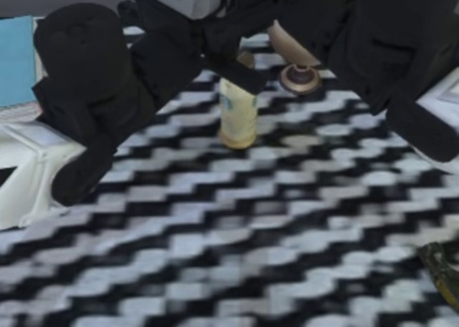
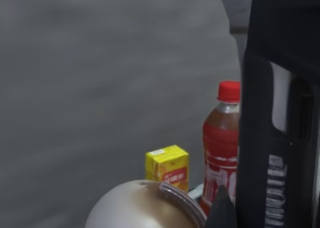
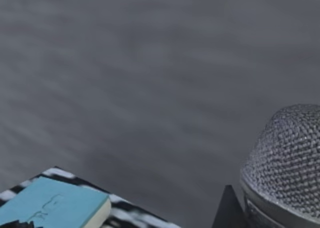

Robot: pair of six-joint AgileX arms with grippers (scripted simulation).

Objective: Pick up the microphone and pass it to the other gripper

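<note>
The microphone's silver-grey mesh head (image 3: 287, 163) hangs in the air close to my right wrist camera, just outside one right fingertip (image 3: 228, 210). Its beige handle's end shows between the grippers. My right gripper (image 3: 122, 224) is open, its tips wide apart with nothing between them. It faces the top view's left, from the right arm (image 1: 401, 47) high at the back right. My left gripper (image 1: 247, 76) reaches in from the left arm (image 1: 93, 90) above the cream bottle (image 1: 238, 112). One left fingertip (image 2: 223, 210) shows, and that gripper holds the microphone aloft.
The microphone's beige handle end hangs in the air near the cream bottle. A blue book (image 1: 16, 62) (image 3: 50, 205) lies far left. A red drink bottle (image 2: 221, 148) and yellow carton (image 2: 167, 170) stand beyond the right arm.
</note>
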